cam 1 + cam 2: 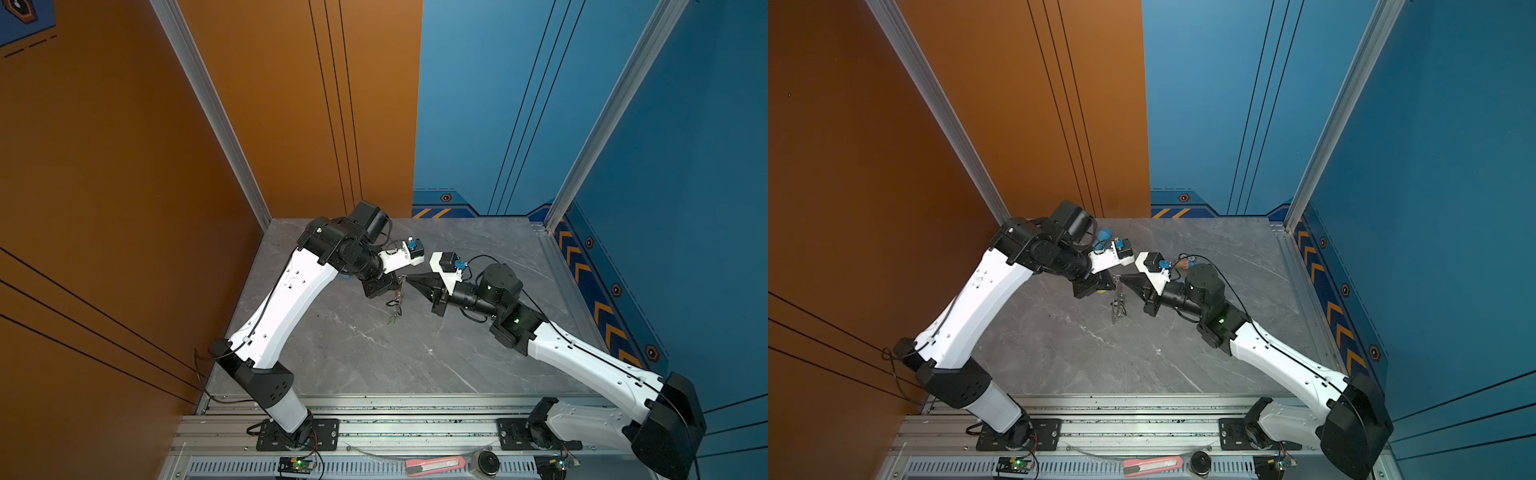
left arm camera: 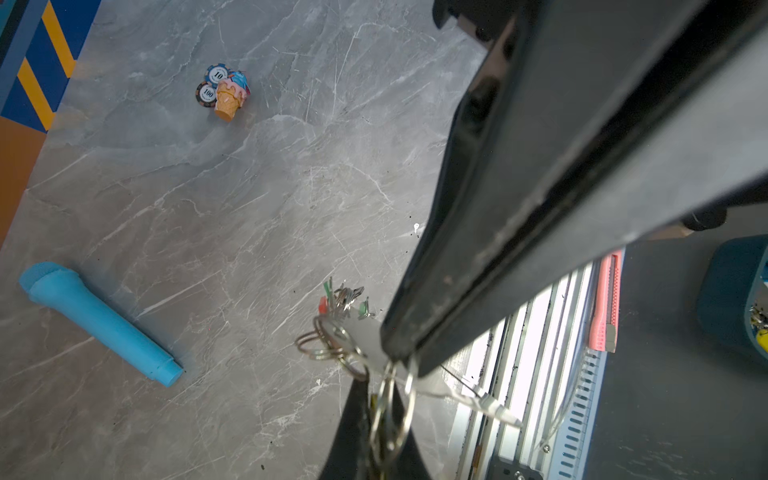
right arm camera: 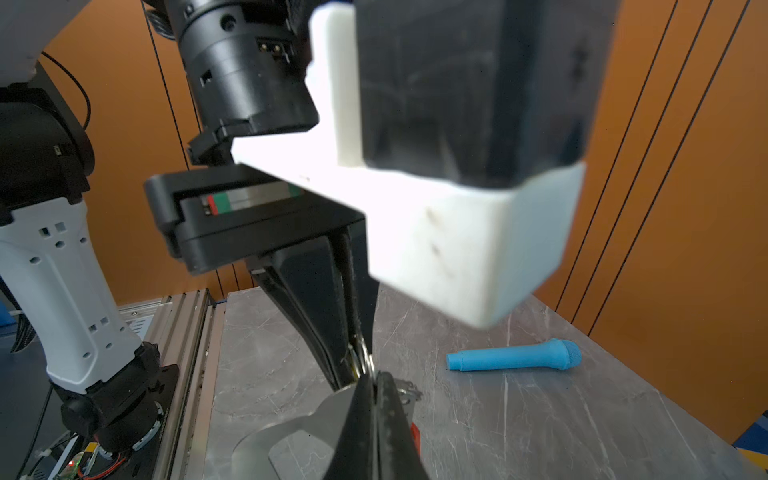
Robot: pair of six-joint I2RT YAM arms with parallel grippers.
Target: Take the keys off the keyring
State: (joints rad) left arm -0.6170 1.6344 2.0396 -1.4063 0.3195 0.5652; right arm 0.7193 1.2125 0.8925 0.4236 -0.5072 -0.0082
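A: Grey bench [image 2: 208, 199], task status?
B: Clenched on the keyring [image 2: 332, 353], held above mid-bench: left fingers [image 2: 457, 270]; right fingers [image 3: 357, 415] appear pinched on it too. All visible keys [image 2: 345, 299] hang attached; removal, I judge, not begun.
A: Obstructions?
B: Only tube [image 2: 99, 324] and chip cluster [image 2: 224, 91], both well apart.

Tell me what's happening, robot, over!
Left pincer and right pincer both shut on the keyring, tip to tip. Keys hang from it, not yet off. Nothing in the way; blue tube lies well aside. Over.
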